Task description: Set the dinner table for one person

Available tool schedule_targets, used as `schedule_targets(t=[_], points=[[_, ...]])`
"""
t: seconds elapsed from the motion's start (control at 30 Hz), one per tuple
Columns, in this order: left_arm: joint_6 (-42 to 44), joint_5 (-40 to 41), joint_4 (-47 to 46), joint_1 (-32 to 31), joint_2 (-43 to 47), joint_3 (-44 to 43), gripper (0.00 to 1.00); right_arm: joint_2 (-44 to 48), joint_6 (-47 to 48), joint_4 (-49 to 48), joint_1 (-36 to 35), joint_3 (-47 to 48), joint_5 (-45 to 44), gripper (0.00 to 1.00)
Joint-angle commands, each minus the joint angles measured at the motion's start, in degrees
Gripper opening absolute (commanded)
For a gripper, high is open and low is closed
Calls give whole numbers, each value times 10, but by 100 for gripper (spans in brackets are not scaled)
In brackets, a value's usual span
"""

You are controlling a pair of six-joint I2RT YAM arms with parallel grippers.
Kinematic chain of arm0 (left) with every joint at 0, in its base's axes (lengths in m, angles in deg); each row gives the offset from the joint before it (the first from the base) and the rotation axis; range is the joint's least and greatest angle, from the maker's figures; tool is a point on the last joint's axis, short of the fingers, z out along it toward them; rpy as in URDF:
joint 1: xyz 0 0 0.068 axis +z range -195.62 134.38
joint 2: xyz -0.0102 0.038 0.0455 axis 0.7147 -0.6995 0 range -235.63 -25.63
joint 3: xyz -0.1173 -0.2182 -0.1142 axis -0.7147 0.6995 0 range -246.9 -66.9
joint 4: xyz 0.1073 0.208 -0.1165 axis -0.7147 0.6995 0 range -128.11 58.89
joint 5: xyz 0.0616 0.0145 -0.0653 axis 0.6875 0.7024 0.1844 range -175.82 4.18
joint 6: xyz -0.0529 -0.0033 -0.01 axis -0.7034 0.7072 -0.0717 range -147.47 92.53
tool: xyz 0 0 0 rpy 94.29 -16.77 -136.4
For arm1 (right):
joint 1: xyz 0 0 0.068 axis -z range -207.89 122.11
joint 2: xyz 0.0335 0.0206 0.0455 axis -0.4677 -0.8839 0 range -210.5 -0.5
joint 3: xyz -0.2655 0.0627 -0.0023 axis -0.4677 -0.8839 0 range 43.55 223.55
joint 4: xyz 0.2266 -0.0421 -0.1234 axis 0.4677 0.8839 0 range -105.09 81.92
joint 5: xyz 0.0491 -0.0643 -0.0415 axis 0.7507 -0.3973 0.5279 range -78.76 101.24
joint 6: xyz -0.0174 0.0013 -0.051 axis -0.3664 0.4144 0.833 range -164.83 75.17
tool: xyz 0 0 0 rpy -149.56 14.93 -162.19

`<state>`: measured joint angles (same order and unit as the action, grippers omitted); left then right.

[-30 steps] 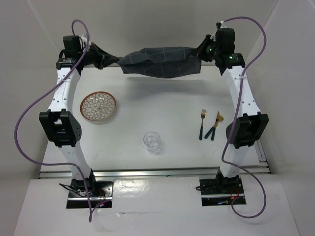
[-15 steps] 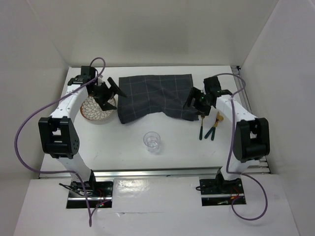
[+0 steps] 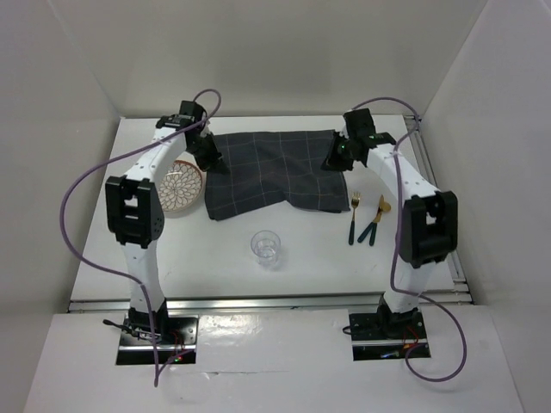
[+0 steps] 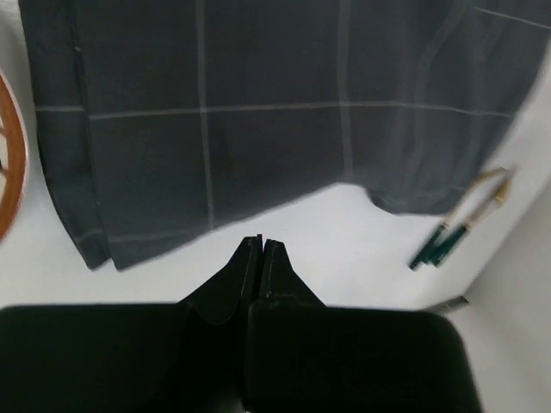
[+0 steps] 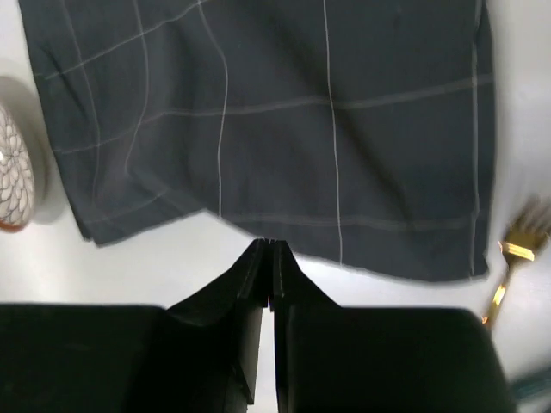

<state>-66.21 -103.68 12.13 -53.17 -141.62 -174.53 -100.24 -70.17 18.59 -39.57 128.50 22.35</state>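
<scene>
L pincer (image 3: 209, 155) closed, empty | R pincer (image 3: 335, 160) closed, empty | counter (image 3: 318, 258) beneath both | cloth (image 3: 267, 172): 3 o'clock of L, 9 o'clock of R

On the table (image 4: 362, 219), the plate (image 4: 10, 163) left of the cloth (image 4: 258, 112) is cut off by the edge; the cutlery (image 4: 456, 228) right of it is blurred.

Bright, even light on the dinner table (image 3: 327, 262) — soft shadows; wrist views smear, the fork (image 5: 515, 251) blurred at three o'clock.
</scene>
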Motion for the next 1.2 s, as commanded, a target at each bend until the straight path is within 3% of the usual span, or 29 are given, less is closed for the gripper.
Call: schedule_targets(t=[0.0,0.1,0.13,0.17,0.2,0.23,0.27,0.33,0.43,0.47,0.5,0.53,0.87,0.93,1.0,1.13,1.17], points=[[17,46,57,-1,-43,-31,0,-69,11,42,-9,71,-17,10],[24,76,63,-1,-13,0,5,-89,16,69,-15,105,-52,14],[24,96,63,-6,5,21,24,-89,21,69,-15,94,-58,16],[24,96,57,-6,44,71,36,-78,21,69,-10,84,-64,20],[24,96,49,-6,64,98,46,-72,21,69,-10,72,-69,33],[17,90,30,-6,82,153,65,-66,21,69,-5,45,-69,42],[17,90,20,-6,101,178,72,-60,21,64,-4,32,-69,47],[2,84,5,-6,137,221,74,-40,16,57,10,6,-63,59],[-4,84,-24,-6,148,286,77,-21,16,45,24,-29,-45,66],[2,79,-38,-6,148,302,81,-21,16,45,24,-36,-45,66],[2,73,-44,-6,142,302,92,-21,16,45,24,-36,-45,66],[9,73,-51,-6,129,307,95,-21,21,45,24,-36,-45,66],[38,78,-108,-6,55,291,91,-16,21,50,40,-48,-44,66],[38,65,-113,-1,31,277,83,-11,21,50,49,-63,-27,66],[38,58,-113,-1,25,272,72,-5,15,45,64,-73,-18,67],[38,58,-113,-1,18,265,29,-5,10,45,77,-87,-11,68],[38,58,-106,-1,23,258,7,-18,15,45,77,-87,-11,68]])
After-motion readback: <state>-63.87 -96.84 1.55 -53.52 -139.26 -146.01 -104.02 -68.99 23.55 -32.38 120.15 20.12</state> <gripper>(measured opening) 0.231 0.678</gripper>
